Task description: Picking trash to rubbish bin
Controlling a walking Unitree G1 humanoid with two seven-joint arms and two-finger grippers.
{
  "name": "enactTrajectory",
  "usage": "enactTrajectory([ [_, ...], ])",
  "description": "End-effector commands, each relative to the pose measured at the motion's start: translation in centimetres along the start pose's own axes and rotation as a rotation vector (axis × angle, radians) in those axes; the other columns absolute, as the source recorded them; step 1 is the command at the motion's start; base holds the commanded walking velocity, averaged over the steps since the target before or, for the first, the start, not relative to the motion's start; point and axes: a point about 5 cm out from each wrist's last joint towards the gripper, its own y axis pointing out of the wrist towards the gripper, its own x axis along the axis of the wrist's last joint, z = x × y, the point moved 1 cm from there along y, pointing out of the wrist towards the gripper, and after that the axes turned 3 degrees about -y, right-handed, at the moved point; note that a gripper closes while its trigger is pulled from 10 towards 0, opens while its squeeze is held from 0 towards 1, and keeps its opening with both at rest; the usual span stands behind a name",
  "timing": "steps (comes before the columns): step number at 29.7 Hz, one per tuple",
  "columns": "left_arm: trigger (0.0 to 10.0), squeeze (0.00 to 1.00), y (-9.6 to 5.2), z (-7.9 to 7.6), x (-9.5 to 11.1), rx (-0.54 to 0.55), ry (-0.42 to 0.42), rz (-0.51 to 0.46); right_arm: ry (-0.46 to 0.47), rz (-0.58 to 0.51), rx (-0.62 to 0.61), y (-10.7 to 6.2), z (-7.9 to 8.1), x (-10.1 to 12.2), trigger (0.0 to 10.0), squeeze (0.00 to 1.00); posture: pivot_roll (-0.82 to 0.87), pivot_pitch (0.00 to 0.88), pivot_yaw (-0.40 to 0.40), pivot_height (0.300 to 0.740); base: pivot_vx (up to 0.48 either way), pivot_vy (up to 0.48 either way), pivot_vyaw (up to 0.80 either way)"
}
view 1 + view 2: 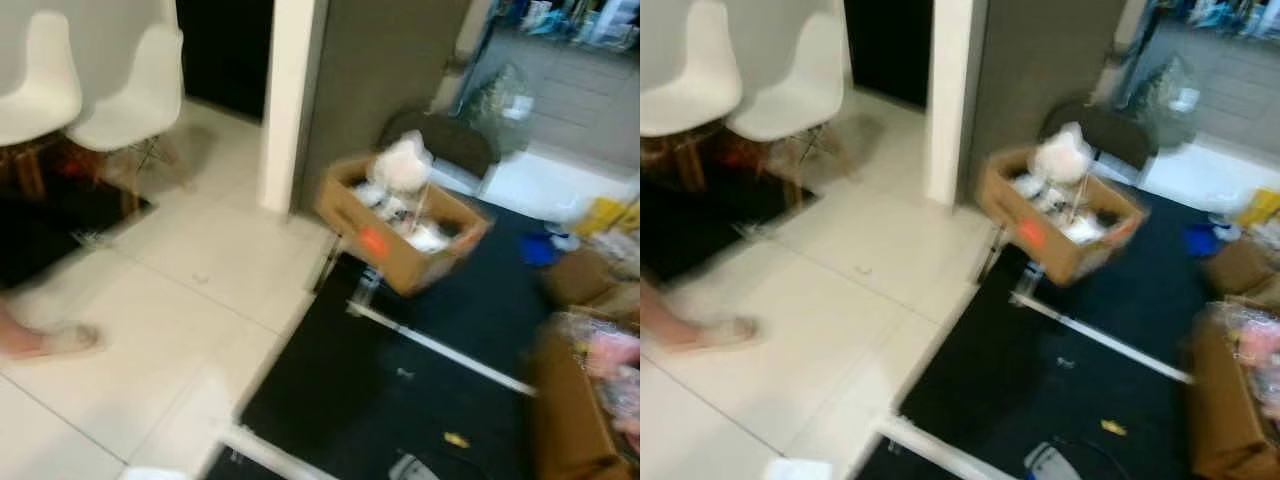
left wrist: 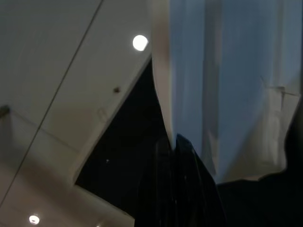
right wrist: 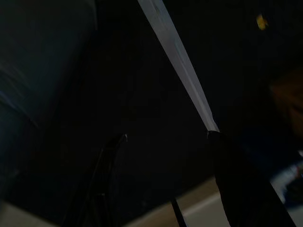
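Head views are blurred. An open cardboard box (image 1: 400, 235) sits tilted at the edge of a black mat (image 1: 400, 390), just by a grey wall (image 1: 380, 70) and a white pillar (image 1: 290, 100); it's full of white crumpled stuff, w/ a white bag (image 1: 405, 165) poking out the top and a red label (image 1: 372, 241) on its near side. A white strip (image 1: 440, 350) runs across the mat in front of the box. A small yellow scrap (image 1: 456, 439) lies on the mat near the bottom edge, well apart from the box. Another cardboard box (image 1: 575, 400) w/ pinkish contents is at the right edge. Two white chairs (image 1: 90, 85) stand top left on pale floor tiles (image 1: 170, 330); a person's foot (image 1: 50, 340) in a light shoe is at the left edge. Left gripper (image 2: 177, 189): black fingers close together, w/ pale sheet-like material (image 2: 227, 85) against them; can't tell if it's actually clamped. Right gripper (image 3: 165, 189): fingers wide apart, nothing between, over the dark mat, w/ the white strip and the yellow scrap beyond.
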Motion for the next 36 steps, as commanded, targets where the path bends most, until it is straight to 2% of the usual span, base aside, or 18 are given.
enactTrajectory([
  [1,10.0,0.0,0.0,-0.8,0.1,-0.018,-0.016,-0.009,-0.029,0.03,-0.014,-0.2,-0.7,-0.9,10.0,0.0,0.18,0.0,-0.151,0.74,0.371,0.0,0.0],
  [7,10.0,0.0,0.1,-1.3,1.4,-0.024,-0.061,-0.057,-0.056,0.027,-0.01,-0.1,-0.6,-0.8,10.0,0.0,0.2,0.0,-0.164,0.74,0.375,0.0,-0.78],
  [13,10.0,0.0,0.1,-0.2,5.0,-0.007,-0.107,-0.177,-0.072,0.009,0.003,-0.1,-0.5,0.2,10.0,0.0,0.23,0.0,-0.158,0.74,0.38,0.0,-0.78],
  [14,10.0,0.0,0.1,-0.2,5.0,-0.007,-0.107,-0.177,-0.072,0.009,0.003,-0.1,-0.5,0.2,10.0,0.0,0.23,0.0,-0.158,0.74,0.382,0.0,-0.78],
  [16,10.0,0.0,-0.1,0.5,7.7,0.002,-0.127,-0.264,-0.077,0.008,0.012,-0.1,-0.3,0.4,10.0,0.0,0.23,0.0,-0.155,0.74,0.386,0.0,-0.78],
  [17,10.0,0.0,-0.4,1.1,9.9,0.011,-0.14,-0.341,-0.078,0.008,0.017,0.0,-0.1,0.5,10.0,0.0,0.23,0.0,-0.151,0.74,0.39,0.0,-0.78],
  [19,10.0,0.0,-0.5,1.2,10.3,0.012,-0.142,-0.355,-0.079,0.009,0.018,0.0,-0.1,0.5,10.0,0.0,0.23,0.0,-0.151,0.74,0.394,0.0,-0.78],
  [22,10.0,0.0,-1.6,2.6,14.3,0.04,-0.158,-0.5,-0.074,0.011,0.023,0.0,0.0,0.3,10.0,0.0,0.23,0.0,-0.142,0.74,0.39,0.0,-0.78],
  [24,10.0,0.0,-3.6,3.9,19.2,0.075,-0.099,-0.686,-0.048,0.004,0.022,0.0,0.0,0.3,10.0,0.0,0.23,0.0,-0.142,0.74,0.394,0.0,-0.79],
  [25,10.0,0.0,-3.6,3.9,19.2,0.075,-0.099,-0.686,-0.048,0.004,0.022,0.0,0.0,0.3,10.0,0.0,0.23,0.0,-0.142,0.74,0.394,0.0,-0.8],
  [26,10.0,0.0,-5.7,4.5,22.8,0.1,-0.032,-0.839,-0.036,-0.003,0.02,0.0,0.0,0.4,10.0,0.0,0.23,0.0,-0.136,0.74,0.386,0.0,0.0],
  [27,10.0,0.0,-5.7,4.5,22.8,0.1,-0.032,-0.839,-0.036,-0.003,0.02,0.0,0.0,0.4,10.0,0.0,0.23,0.0,-0.136,0.74,0.386,0.0,0.0],
  [29,10.0,0.0,-9.0,4.6,26.8,0.118,0.058,-1.022,-0.043,-0.008,0.021,0.0,0.0,0.5,10.0,0.0,0.24,0.0,-0.13,0.74,0.392,0.0,0.0],
  [30,10.0,0.0,-11.2,4.3,29.0,0.121,0.12,-1.126,-0.046,-0.011,0.022,0.0,0.0,0.6,10.0,0.0,0.24,0.0,-0.13,0.74,0.394,0.0,0.0],
  [31,10.0,0.0,-12.8,3.9,30.2,0.117,0.161,-1.197,-0.046,-0.013,0.023,0.0,0.0,0.8,10.0,0.0,0.24,0.0,-0.13,0.74,0.394,0.0,0.0],
  [32,10.0,0.0,-12.8,3.9,30.2,0.117,0.161,-1.197,-0.046,-0.013,0.023,0.0,0.0,0.8,10.0,0.0,0.24,0.0,-0.13,0.74,0.394,0.0,0.0],
  [34,10.0,0.0,-16.0,2.1,32.2,0.063,0.251,-1.327,-0.045,-0.022,0.028,0.0,0.1,1.1,10.0,0.0,0.24,0.0,-0.13,0.74,0.392,0.0,0.0],
  [36,10.0,0.0,-17.5,0.2,32.9,0.004,0.315,-1.394,-0.043,-0.028,0.031,0.0,0.2,1.3,10.0,0.0,0.25,0.0,-0.127,0.74,0.39,0.0,0.0],
])
